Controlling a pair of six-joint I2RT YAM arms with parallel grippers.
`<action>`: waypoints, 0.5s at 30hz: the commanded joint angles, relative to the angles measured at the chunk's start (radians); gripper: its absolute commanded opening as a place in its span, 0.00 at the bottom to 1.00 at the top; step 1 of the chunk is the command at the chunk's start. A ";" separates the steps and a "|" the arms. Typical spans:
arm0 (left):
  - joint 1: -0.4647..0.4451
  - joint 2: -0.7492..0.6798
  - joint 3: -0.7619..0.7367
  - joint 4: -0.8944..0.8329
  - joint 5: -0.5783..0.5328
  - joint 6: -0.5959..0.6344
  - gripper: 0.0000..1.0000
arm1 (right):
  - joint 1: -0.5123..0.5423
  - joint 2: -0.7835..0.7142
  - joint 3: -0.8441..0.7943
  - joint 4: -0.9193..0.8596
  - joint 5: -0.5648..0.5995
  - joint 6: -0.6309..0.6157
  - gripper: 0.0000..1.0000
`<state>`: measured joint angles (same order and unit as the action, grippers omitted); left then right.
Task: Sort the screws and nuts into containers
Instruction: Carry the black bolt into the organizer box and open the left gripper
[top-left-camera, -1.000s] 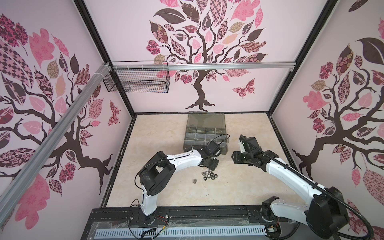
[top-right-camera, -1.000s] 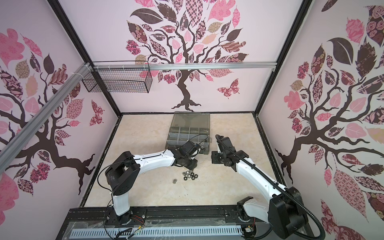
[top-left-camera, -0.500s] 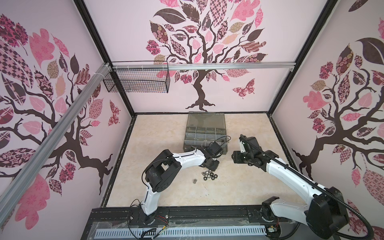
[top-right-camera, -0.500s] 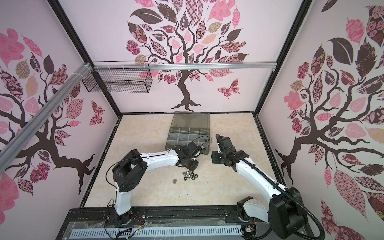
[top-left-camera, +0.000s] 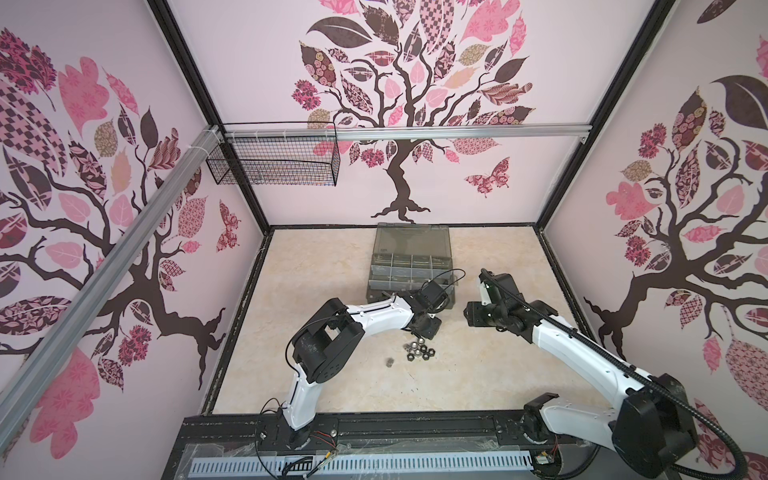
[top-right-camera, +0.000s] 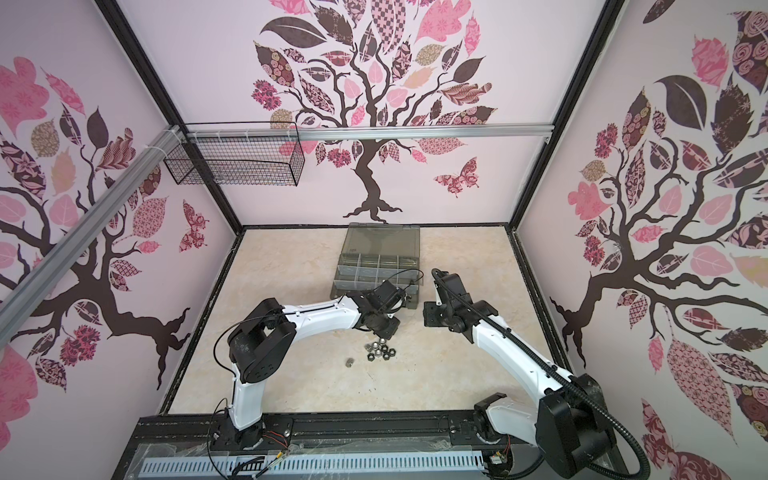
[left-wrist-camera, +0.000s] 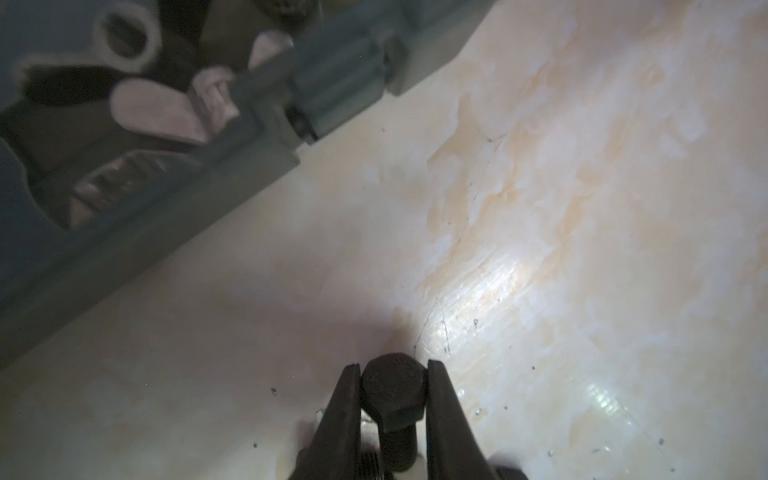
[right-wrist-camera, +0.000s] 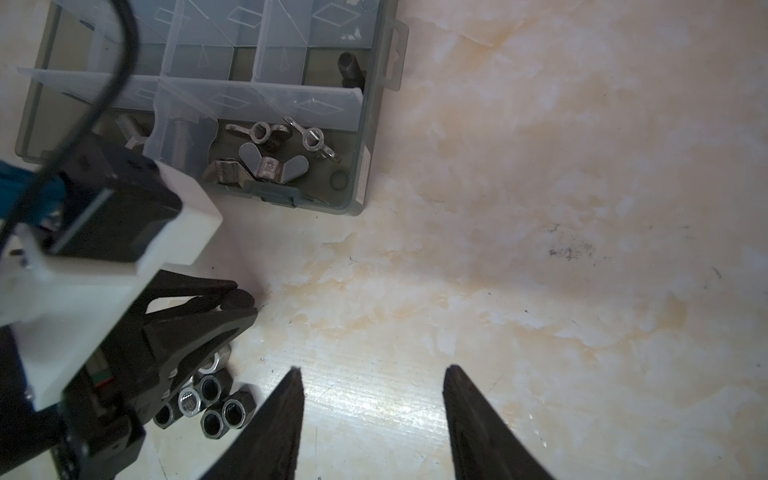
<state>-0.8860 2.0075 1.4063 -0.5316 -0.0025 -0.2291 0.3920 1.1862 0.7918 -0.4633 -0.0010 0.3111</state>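
Enclosure, pale pink on three sides. On back wall (top-left-camera: 257, 62), large dark-brown tree decal (top-left-camera: 399, 183), leaves patterned pink and maroon; similar trees on left wall (top-left-camera: 124, 54) and right wall (top-left-camera: 623, 257). Right of trunk, butterfly decal (top-left-camera: 487, 178). Black corner posts (top-left-camera: 183, 62). Across back, aluminium rail (top-left-camera: 457, 132); second rail (top-left-camera: 104, 274) slanting along left. Black wire basket (top-left-camera: 274, 164) hung at junction of both. Cream floor (top-left-camera: 324, 266), marbled tan, glossy; bright sheen (left-wrist-camera: 490, 291) in left wrist view. Black base beam (top-left-camera: 415, 428), grey slotted duct (top-left-camera: 374, 463) along front edge.

Left hand (left-wrist-camera: 392, 365) low, tight around a black screw (left-wrist-camera: 392, 392); right hand (right-wrist-camera: 374, 369) nearby, fingers (right-wrist-camera: 278, 419) well apart.
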 joint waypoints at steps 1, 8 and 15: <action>0.044 -0.059 0.137 0.022 -0.008 0.033 0.16 | -0.015 -0.046 0.029 -0.037 0.024 0.002 0.56; 0.129 0.055 0.396 0.003 0.031 0.064 0.16 | -0.021 -0.066 0.046 -0.062 0.032 -0.001 0.56; 0.161 0.224 0.617 0.004 0.065 0.040 0.17 | -0.022 -0.066 0.050 -0.076 0.024 0.008 0.56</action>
<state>-0.7250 2.1662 1.9690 -0.5129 0.0307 -0.1844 0.3763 1.1461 0.7982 -0.5064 0.0120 0.3126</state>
